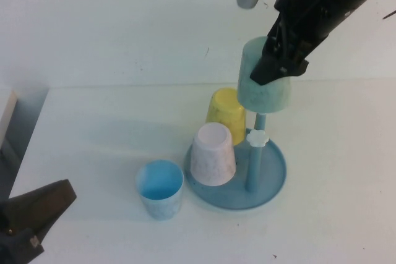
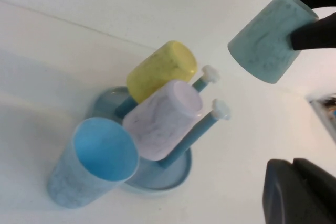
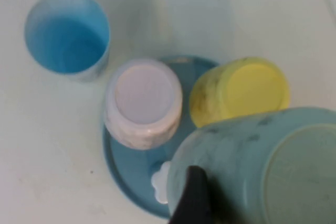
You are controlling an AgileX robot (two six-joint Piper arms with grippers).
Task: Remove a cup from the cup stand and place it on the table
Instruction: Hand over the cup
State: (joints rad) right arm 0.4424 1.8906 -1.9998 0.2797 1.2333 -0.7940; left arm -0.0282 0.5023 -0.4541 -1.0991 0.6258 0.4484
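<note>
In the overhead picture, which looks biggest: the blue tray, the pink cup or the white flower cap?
1. cup stand, the blue tray
2. pink cup
3. white flower cap

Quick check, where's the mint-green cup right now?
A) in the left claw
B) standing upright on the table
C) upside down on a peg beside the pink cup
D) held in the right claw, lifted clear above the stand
D: the right claw grips the mint-green cup upside down in the air above the cup stand, clear of the pegs; the left claw sits shut, high above the table's near left.
</note>
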